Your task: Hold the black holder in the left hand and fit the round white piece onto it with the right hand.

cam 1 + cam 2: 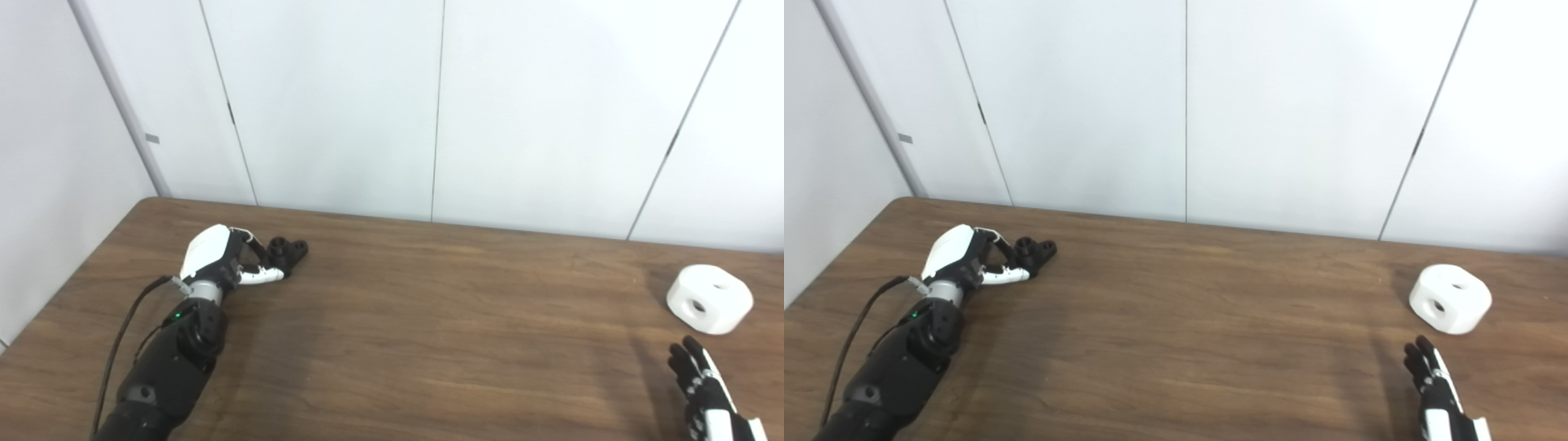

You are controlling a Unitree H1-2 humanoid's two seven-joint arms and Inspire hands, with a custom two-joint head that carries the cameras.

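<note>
Black holder [289,250] | left hand [223,257] curled at it, grip unclear | right hand [704,392] open, fingers extended, empty

Brown wood-grain table [429,318], white panelled wall [331,104] behind with thin dark seams, even light

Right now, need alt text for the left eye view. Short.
On a brown wooden table, the robot's left hand reaches a small black holder at far left, fingers around its near end. At far right, the round white piece sits untouched, with the right hand open just short of it. White wall panels stand behind.
</note>
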